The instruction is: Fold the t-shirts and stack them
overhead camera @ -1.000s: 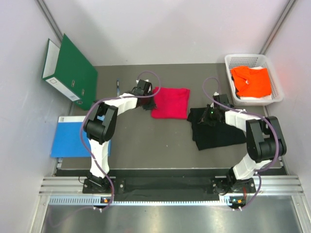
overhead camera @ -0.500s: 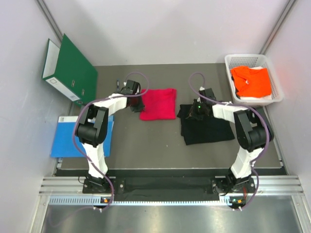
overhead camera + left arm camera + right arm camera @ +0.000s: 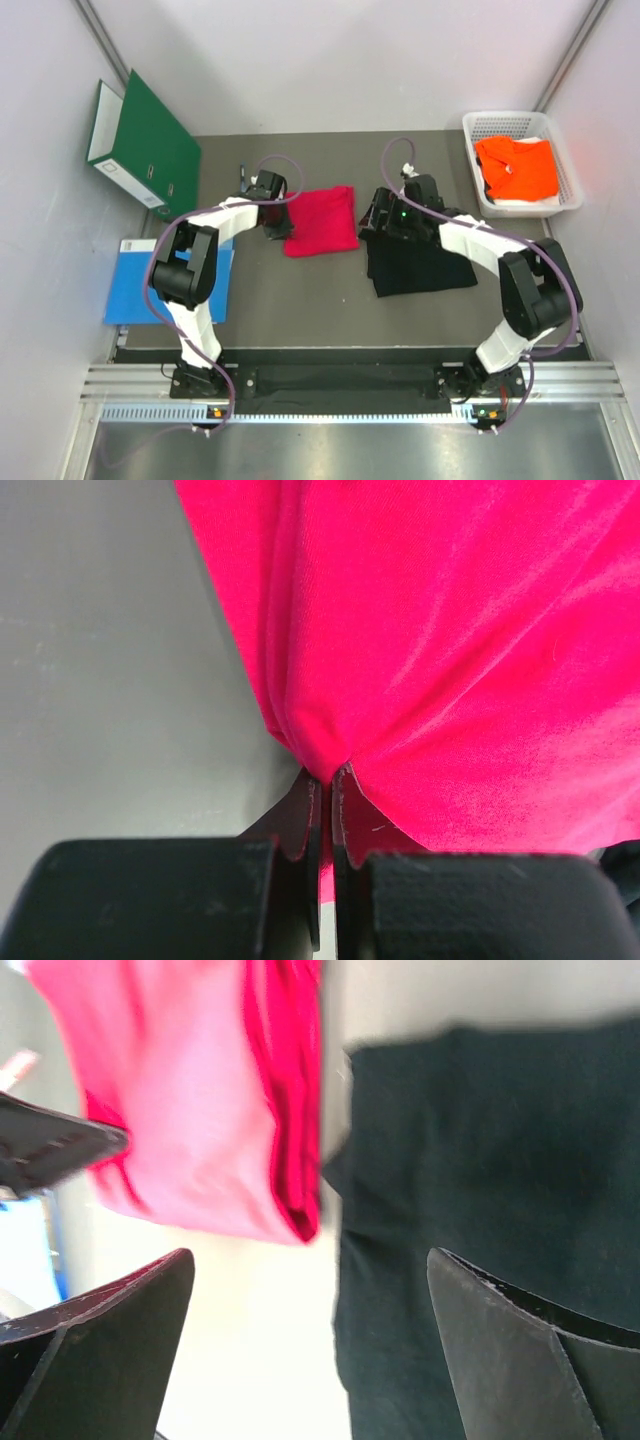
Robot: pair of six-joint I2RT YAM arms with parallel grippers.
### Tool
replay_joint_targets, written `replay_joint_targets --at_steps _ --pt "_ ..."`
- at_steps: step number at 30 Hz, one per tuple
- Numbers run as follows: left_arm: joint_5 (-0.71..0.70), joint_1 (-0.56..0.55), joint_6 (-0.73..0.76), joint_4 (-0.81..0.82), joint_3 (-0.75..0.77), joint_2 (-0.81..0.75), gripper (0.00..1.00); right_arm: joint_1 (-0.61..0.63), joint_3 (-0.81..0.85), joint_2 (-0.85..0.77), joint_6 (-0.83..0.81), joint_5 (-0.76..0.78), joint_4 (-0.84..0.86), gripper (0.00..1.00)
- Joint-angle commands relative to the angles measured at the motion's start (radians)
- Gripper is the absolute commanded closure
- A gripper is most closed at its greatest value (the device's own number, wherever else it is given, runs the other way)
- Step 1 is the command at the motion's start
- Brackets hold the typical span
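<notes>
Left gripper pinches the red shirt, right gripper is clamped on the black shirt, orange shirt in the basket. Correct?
No: the right gripper is open, jaws wide apart above the black shirt, as the right wrist view shows. The left gripper does pinch the red shirt.
</notes>
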Motion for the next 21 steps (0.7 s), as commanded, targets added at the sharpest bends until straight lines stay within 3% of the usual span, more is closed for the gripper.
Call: replay_joint_targets --at_steps 1,9,13,21 --pt "-0.045 0.015 0.032 -0.103 -0.007 -0.042 1.0 0.004 0.036 0.033 -0.023 -0.054 0.141 0.0" --pt "-0.043 0.045 0.063 -0.138 -0.004 -0.055 1.0 0.019 0.161 0.216 0.0 -0.144 0.212 0.0" --pt "-0.034 0.049 0.07 -0.144 -0.002 -0.053 1.0 0.021 0.19 0.284 0.007 -0.176 0.217 0.07" --pt "-0.023 0.049 0.072 -0.133 -0.02 -0.047 1.0 0.039 0.182 0.253 0.018 -0.139 0.224 0.12"
